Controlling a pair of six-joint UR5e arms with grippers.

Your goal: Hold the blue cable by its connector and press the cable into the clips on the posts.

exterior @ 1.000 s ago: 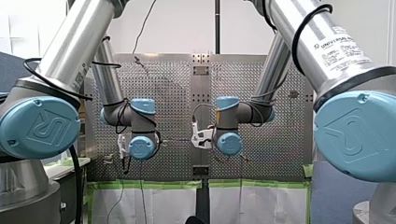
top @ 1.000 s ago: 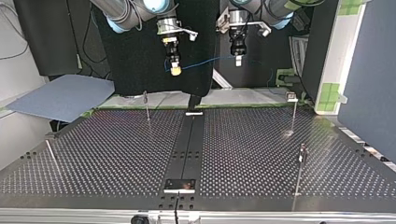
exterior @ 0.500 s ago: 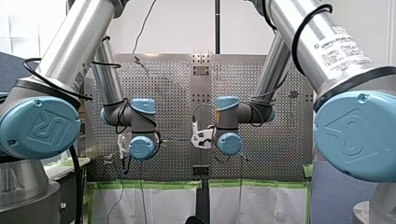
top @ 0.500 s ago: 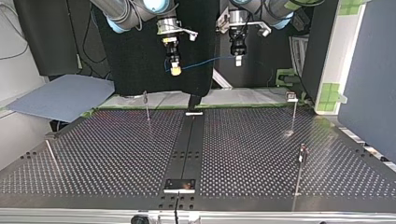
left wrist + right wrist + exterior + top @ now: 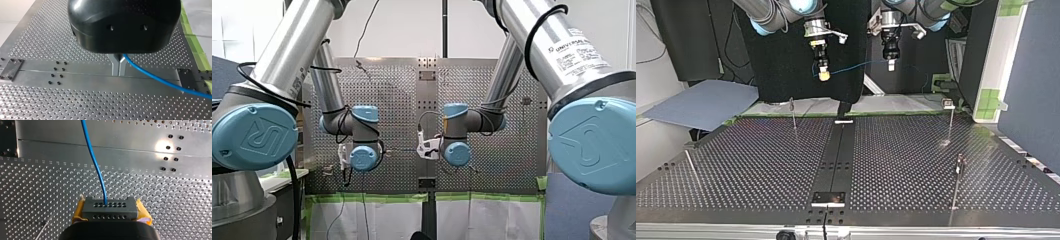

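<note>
Front and top views face each other across the perforated table [image 5: 761, 165] (wrist views look down close).

- my left arm [image 5: 287, 55], my right arm [image 5: 557, 50]: silver tubes, lt-blue joint caps w/ logo, black cables
- my right arm: "UNIVERSAL ROBOTS" label
- left gripper [image 5: 118, 72]: black housing, 2 holes, metal fingers [image 5: 115, 67]
- right gripper [image 5: 110, 208]: yellow pads [image 5: 79, 209]

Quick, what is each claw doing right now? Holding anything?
Left gripper: closed on the blue cable.
Right gripper: closed on the cable's connector.

Left gripper [image 5: 119, 70], right gripper [image 5: 110, 208]: both closed
</note>
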